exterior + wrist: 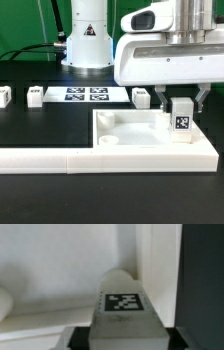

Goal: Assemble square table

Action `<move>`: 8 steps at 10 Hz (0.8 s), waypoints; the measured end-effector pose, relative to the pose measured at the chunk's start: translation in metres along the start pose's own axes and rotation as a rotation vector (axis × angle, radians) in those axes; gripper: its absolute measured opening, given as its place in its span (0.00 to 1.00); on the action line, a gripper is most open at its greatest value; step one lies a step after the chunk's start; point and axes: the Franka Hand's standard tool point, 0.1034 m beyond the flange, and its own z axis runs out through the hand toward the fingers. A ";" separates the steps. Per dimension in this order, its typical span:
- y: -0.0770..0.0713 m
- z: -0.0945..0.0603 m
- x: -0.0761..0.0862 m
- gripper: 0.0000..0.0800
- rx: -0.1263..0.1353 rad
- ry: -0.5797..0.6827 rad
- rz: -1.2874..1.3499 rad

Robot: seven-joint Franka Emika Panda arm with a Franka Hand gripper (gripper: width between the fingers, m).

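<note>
The white tray-like tabletop (150,142) lies on the black table at the exterior view's right, with round corner bosses. My gripper (183,108) is shut on a white block leg (181,120) with a black-and-white tag and holds it upright inside the tray, close to the rim on the exterior view's right. In the wrist view the leg (122,303) fills the space between my fingers (80,339), with its far end next to the tray's inner wall (155,269). I cannot tell whether the leg touches the tray floor.
A long white barrier (50,158) runs along the front. The marker board (85,95) lies at the back. Three loose white legs (36,97) (4,96) (141,97) lie in a row beside it. The arm's base (88,40) stands behind.
</note>
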 end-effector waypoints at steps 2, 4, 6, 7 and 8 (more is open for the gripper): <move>0.000 0.000 0.000 0.36 -0.002 0.010 0.234; 0.000 0.001 -0.001 0.36 -0.002 0.016 0.496; -0.001 0.001 -0.002 0.36 -0.005 0.020 0.675; -0.002 0.001 -0.002 0.36 -0.002 0.014 0.809; -0.002 0.001 -0.002 0.36 -0.002 0.012 0.909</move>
